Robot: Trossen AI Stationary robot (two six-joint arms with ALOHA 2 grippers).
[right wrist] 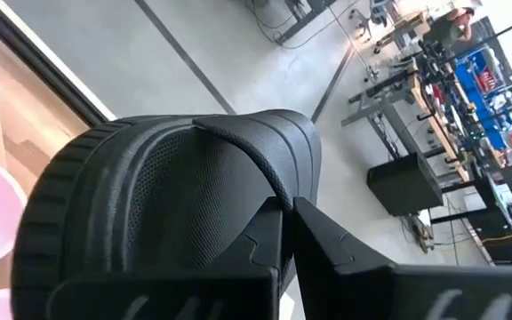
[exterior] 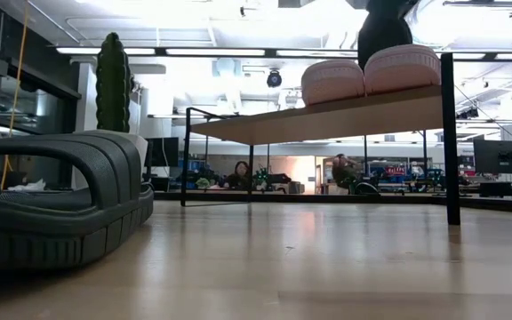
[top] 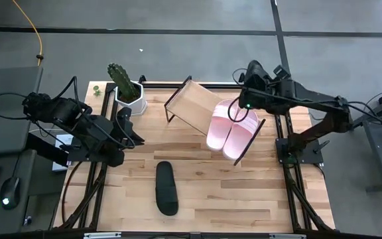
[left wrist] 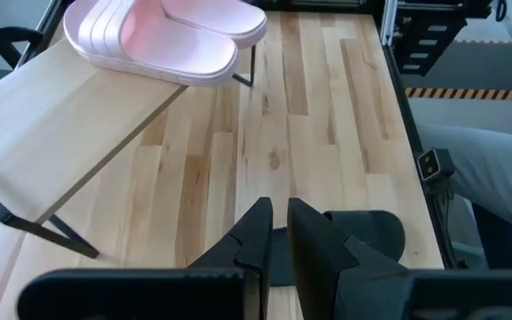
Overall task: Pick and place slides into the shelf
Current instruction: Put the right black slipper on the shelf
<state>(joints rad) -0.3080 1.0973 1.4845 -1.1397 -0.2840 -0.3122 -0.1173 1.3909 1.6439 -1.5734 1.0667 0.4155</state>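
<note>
My right gripper is clamped shut on the strap of a black slide, holding it up in the air over the far right end of the shelf, just behind the pink pair. In the high view this held slide is mostly hidden by my arm. Two pink slides sit side by side on the right half of the slanted shelf board, touching each other; the left half of the board is bare. The second black slide lies flat on the table, near the front, well apart from the shelf. My left gripper hovers at the table's left side, fingers almost closed with only a thin gap, gripping nothing. A potted cactus stands at the far left corner, beside the shelf.
</note>
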